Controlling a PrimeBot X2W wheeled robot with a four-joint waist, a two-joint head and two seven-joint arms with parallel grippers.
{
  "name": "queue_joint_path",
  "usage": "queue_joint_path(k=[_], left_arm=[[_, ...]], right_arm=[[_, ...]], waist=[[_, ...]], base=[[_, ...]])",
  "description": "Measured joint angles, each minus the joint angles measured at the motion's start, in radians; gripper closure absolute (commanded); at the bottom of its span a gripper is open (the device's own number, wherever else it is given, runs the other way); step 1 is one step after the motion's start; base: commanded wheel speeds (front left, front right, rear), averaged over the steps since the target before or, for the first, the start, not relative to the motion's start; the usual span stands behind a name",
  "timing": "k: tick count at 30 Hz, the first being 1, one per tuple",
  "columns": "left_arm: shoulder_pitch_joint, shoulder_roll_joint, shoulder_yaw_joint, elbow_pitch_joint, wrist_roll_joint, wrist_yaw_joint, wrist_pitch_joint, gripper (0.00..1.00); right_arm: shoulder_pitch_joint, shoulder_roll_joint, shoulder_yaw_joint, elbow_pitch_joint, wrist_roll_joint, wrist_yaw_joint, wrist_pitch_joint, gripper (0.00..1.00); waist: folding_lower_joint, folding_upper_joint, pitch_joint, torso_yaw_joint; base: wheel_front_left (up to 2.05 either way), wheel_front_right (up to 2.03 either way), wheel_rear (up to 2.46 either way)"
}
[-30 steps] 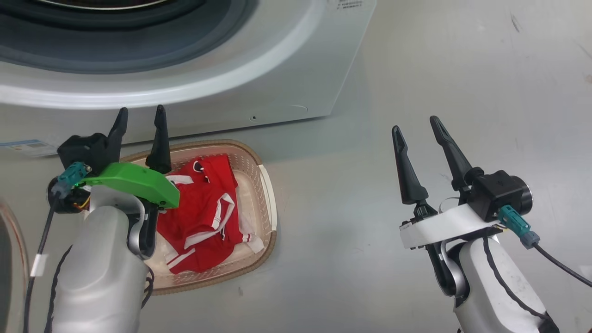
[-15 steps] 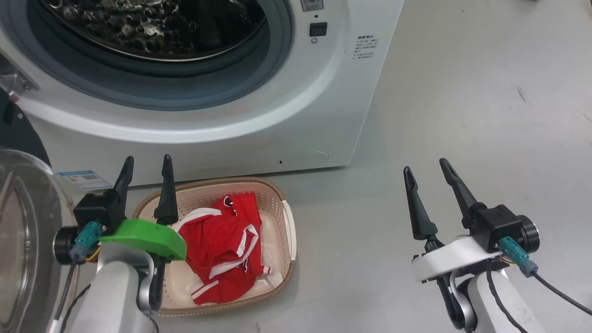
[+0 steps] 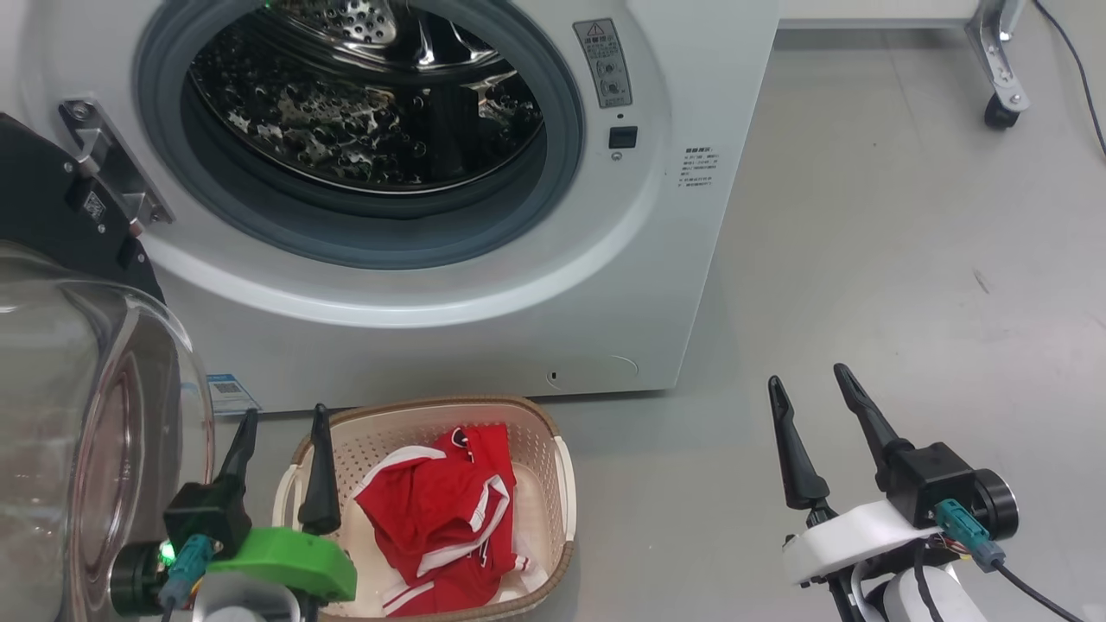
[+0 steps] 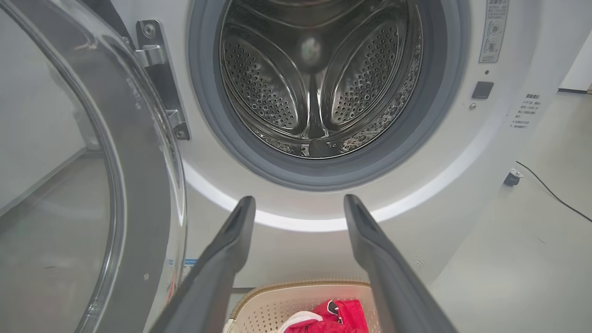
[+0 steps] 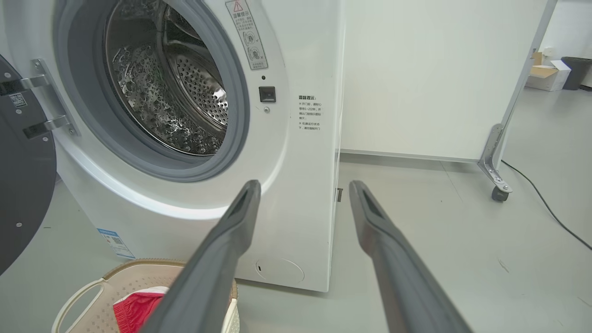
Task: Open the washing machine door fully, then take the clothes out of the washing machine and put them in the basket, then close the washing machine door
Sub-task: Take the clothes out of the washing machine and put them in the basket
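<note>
Left claw (image 3: pixel 285 410) and right claw (image 3: pixel 806 374) wide, empty.
Clothes (image 3: pixel 441 510) in basket (image 3: pixel 432 403) just right of left claw; washing machine door (image 3: pixel 95 406) open at its left.

The left pincer (image 3: pixel 285 415) has two long, dark, tapering fingers above a bright green bracket (image 3: pixel 281 561). The right pincer (image 3: pixel 806 376) matches, on a white bracket (image 3: pixel 851 531) (each wrist carries a teal plug (image 3: pixel 959 523), the right one trailing a black cable (image 3: pixel 1037 596)).

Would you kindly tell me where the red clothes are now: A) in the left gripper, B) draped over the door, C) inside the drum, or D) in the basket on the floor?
D: the clothes lie bunched in the basket in front of the washing machine.
</note>
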Motion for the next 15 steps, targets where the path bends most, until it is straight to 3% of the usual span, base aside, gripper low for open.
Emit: queue_joint_path(k=[15], left_arm=[[0.154,0.002,-0.011,-0.109,0.016,0.021,0.000,0.00]], right_arm=[[0.098,0.011,-0.029,-0.026,0.011,-0.024,0.000,0.00]], waist=[[0.0000,0.0000,-0.072,0.010]], base=[[0.00,0.00,0.00]])
